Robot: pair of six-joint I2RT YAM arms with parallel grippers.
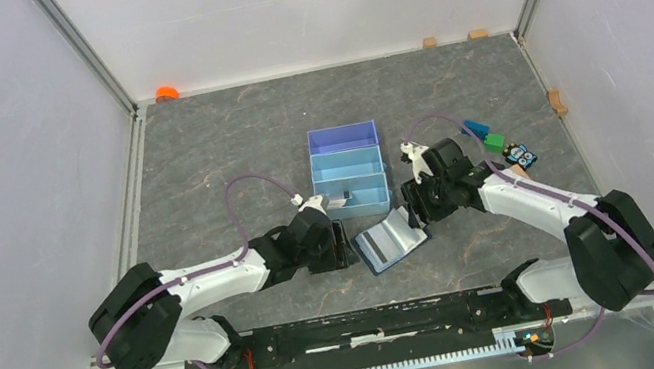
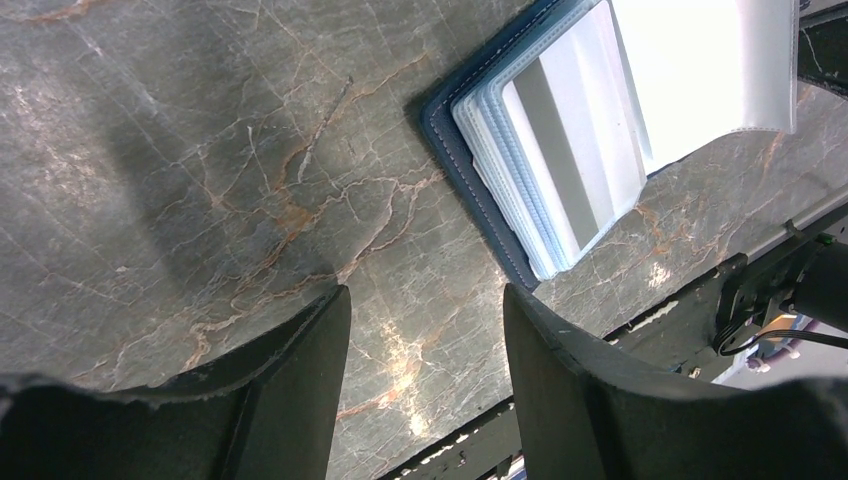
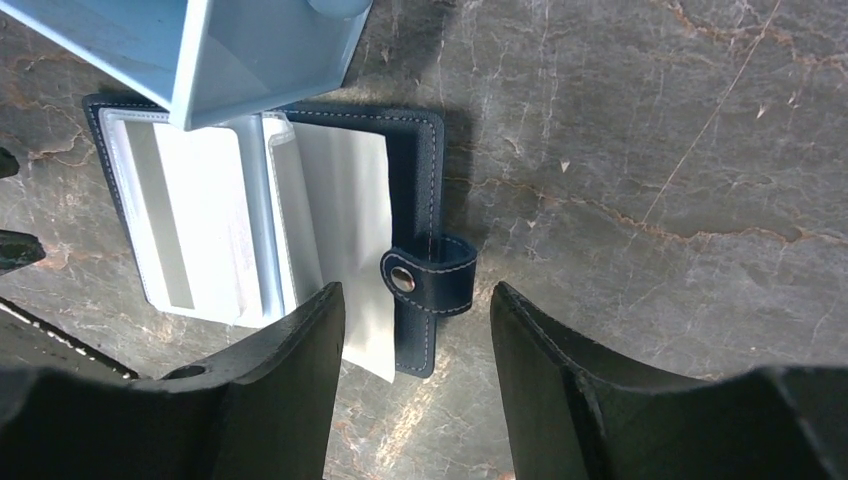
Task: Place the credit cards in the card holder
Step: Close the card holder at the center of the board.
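Note:
The card holder [image 1: 392, 239] lies open on the table just in front of the tray. It also shows in the left wrist view [image 2: 470, 170] and the right wrist view [image 3: 415, 160], with its snap strap [image 3: 432, 277]. A pale credit card with a grey stripe [image 2: 575, 150] sits in its clear pocket, also in the right wrist view [image 3: 190, 225]. Another credit card [image 1: 338, 203] lies in the tray's nearest compartment. My left gripper [image 1: 341, 243] [image 2: 425, 300] is open and empty, left of the holder. My right gripper [image 1: 413, 205] [image 3: 415, 295] is open and empty at the holder's right edge, by the strap.
The light-blue and purple three-compartment tray [image 1: 341, 131] stands behind the holder; its corner shows in the right wrist view [image 3: 200, 60]. Small coloured blocks [image 1: 498, 142] lie to the right. An orange thing [image 1: 167, 93] and small wooden blocks [image 1: 477, 34] sit by the walls.

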